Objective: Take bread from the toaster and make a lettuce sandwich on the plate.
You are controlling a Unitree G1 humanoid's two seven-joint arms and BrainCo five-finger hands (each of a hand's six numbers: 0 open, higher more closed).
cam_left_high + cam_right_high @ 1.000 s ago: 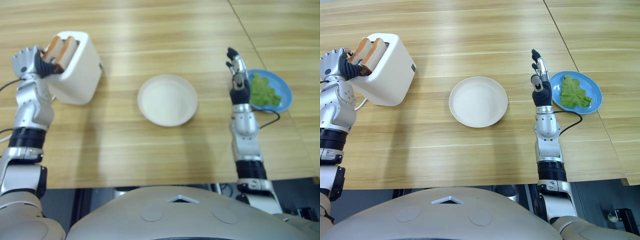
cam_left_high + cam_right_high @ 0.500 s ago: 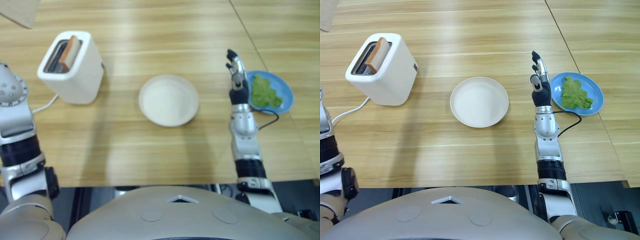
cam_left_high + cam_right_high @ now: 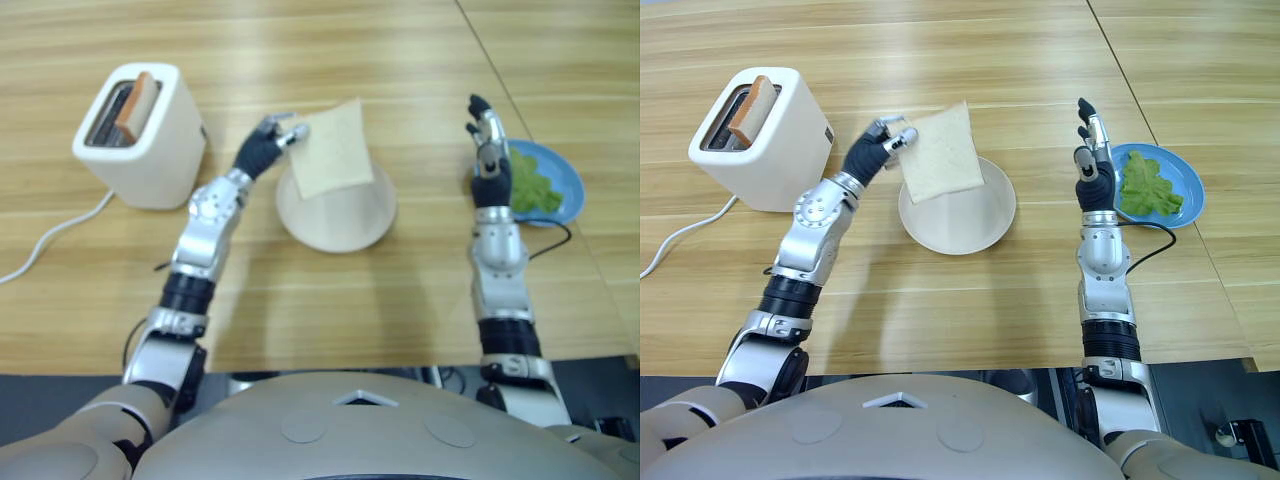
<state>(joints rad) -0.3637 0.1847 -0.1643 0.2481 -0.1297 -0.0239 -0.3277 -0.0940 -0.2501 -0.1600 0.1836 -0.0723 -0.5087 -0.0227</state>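
Observation:
My left hand is shut on a pale slice of bread, holding it tilted above the left half of the white plate at the table's middle. The white toaster stands at the far left with one browned slice still in a slot. My right hand is held upright with fingers straight and nothing in it, just left of the blue plate that carries a green lettuce leaf.
The toaster's white cord trails over the wood toward the table's left front edge. A black cable runs by my right forearm near the blue plate. A seam in the tabletop runs diagonally at the right.
My left hand pulled one slice out of the toaster, lifted out of view, then came across to the white plate with it. The right hand shifted slightly right.

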